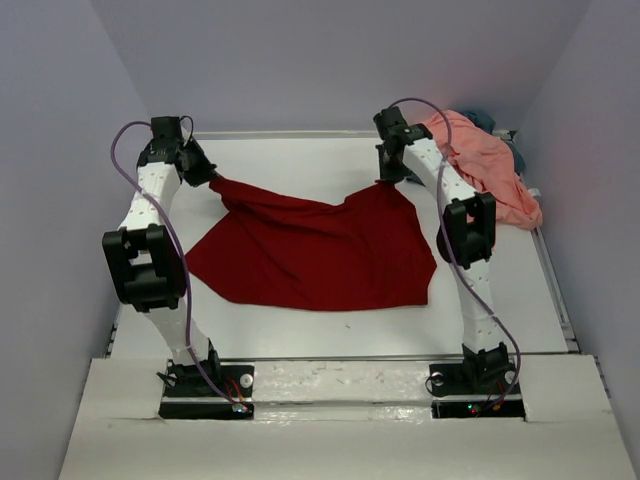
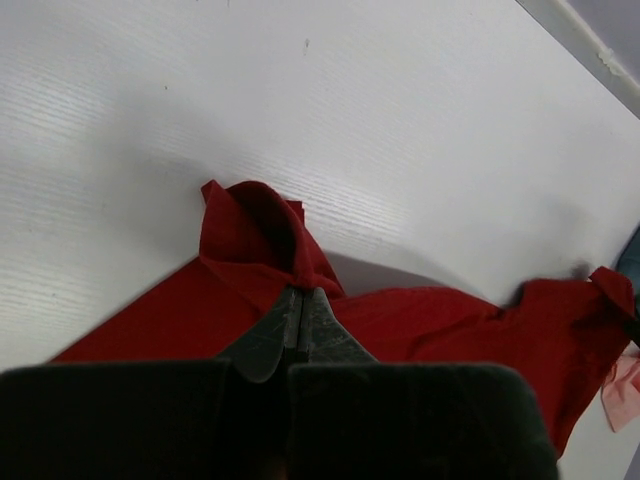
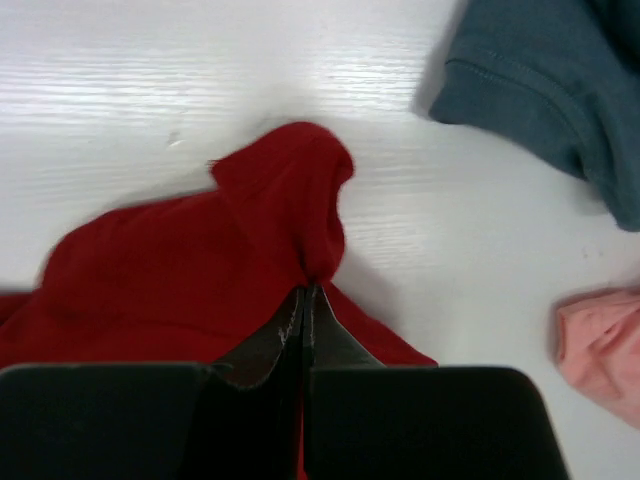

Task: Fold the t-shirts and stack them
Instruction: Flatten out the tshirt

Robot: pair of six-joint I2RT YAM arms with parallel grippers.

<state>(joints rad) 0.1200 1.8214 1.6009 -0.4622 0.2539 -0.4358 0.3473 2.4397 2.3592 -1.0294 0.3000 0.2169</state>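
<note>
Overhead, found the dark red t-shirt (image 1: 310, 255) lying mostly flat in the middle of the white table (image 1: 300, 160), between the two arms, with its two far corners drawn up and outward. Saw the left gripper (image 1: 203, 170) at the far left corner of the cloth, jaws closed tight on a pinch of the red fabric. Confirmed this in the left wrist view, both fingers pressed together and a small peak of cloth bunched just beyond the tips. Saw the right gripper (image 1: 388, 178) at the far right corner, likewise clamped down on the same shirt. In the right wrist view, noted the fingers meeting, with a rounded fold of red standing up just past them.

Between the two grips, noted the far edge dipping in a shallow V, creases running in from each pinched corner. Found the near edge resting on the table, roughly straight, apart from the bases of the arms.

Spotted the salmon pink t-shirt (image 1: 485, 165) heaped at the far right corner of the table, just beside the right arm and apart from the red one. Glimpsed the slate blue-grey t-shirt (image 3: 545, 80) crumpled near the pink one, close to the right gripper but not touching the red cloth. Overhead, made out only a sliver of it behind the pink heap.
</note>
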